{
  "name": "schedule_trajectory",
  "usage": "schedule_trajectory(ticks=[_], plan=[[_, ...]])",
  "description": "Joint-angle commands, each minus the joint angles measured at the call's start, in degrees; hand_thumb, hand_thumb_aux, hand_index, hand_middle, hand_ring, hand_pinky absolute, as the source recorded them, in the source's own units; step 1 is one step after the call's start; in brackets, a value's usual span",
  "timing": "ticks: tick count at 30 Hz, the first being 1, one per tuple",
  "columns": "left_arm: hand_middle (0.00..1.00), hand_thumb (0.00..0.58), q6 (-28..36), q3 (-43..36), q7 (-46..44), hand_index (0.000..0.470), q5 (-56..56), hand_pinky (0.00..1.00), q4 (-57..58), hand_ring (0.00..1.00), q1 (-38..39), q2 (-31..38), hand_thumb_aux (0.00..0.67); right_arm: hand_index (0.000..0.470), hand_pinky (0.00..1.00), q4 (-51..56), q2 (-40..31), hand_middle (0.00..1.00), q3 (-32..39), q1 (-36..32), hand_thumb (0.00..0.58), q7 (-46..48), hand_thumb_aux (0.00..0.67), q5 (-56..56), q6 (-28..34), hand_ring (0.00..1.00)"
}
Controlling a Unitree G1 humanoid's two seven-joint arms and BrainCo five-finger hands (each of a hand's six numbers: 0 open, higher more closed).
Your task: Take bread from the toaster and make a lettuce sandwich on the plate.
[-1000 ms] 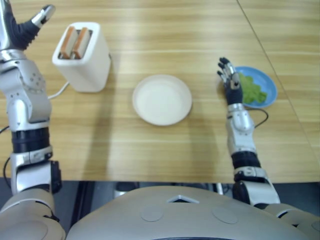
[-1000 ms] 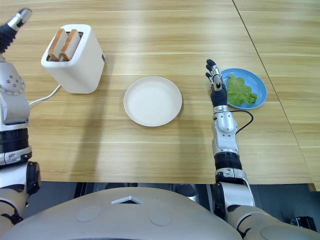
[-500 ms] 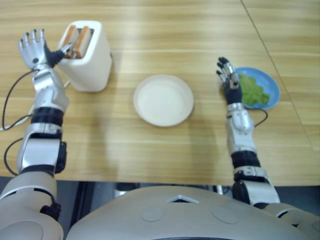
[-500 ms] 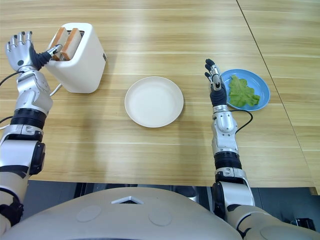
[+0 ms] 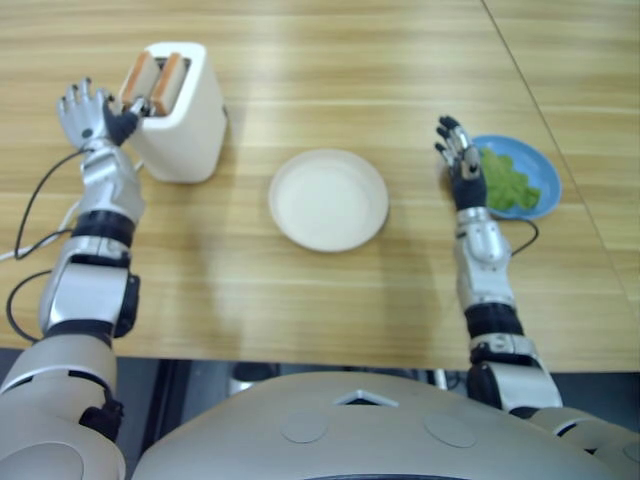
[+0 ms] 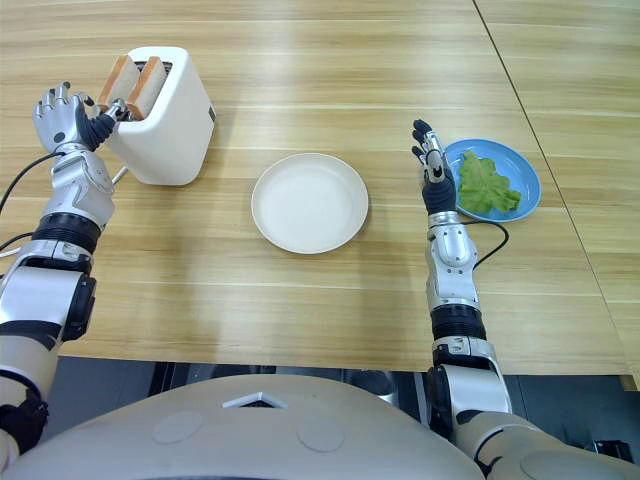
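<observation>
the task is, by my judgement, at its very start: nothing has been assembled yet. both slices of bread (image 6: 133, 82) stand upright in the slots of the white toaster (image 6: 165, 120), which sits on the wooden table (image 6: 330, 60) at the robot's left. the plate (image 6: 310, 202) lies in the middle, bare, with no bread and no leaf on it. the lettuce (image 6: 484, 183) rests untouched in a blue dish (image 6: 527, 178) at the right, well apart from the plate. what is left is the whole sequence: lift out a slice, lay it on the plate, add the lettuce, then top it with the second slice

the left hand (image 6: 62, 112) hovers just beside the toaster's top left corner, near the outer slice. its fingers (image 6: 50, 102) are spread wide and released, and the thumb points toward the bread; whether the tip actually touches the slice i cannot tell, but nothing is gripped. a cable (image 6: 20, 180) trails beside that arm

the right hand (image 6: 432, 172) is held edge-on just beside the blue dish's left rim, its fingers (image 6: 424, 135) stretched out straight and close together, not curled, holding nothing and not touching the lettuce
</observation>
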Motion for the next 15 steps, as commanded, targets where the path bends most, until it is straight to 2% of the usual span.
schedule_trajectory(ticks=[1, 10, 15], plan=[[1.00, 0.580, -1.60, 0.02, 5.24, 0.460, -0.33, 1.00, -9.67, 1.00, 3.33, 0.64, 0.670, 0.000, 0.00, 0.62, -0.44, 0.00, 0.02, 0.37, 0.000, 0.24, 0.000, -0.20, 0.72, 0.00], [1.00, 0.580, -3.04, 4.92, 18.40, 0.460, 3.68, 1.00, -40.12, 1.00, 13.60, 0.92, 0.670, 0.000, 0.00, 1.20, -0.68, 0.00, 0.13, 0.38, 0.000, 0.08, 0.000, -0.67, 0.93, 0.00], [1.00, 0.580, -4.61, 9.50, 19.21, 0.460, 3.45, 1.00, -51.60, 1.00, 17.78, 1.33, 0.670, 0.000, 0.00, 1.25, -0.71, 0.00, 0.25, 0.38, 0.000, 0.05, 0.000, -0.80, 1.14, 0.00]])
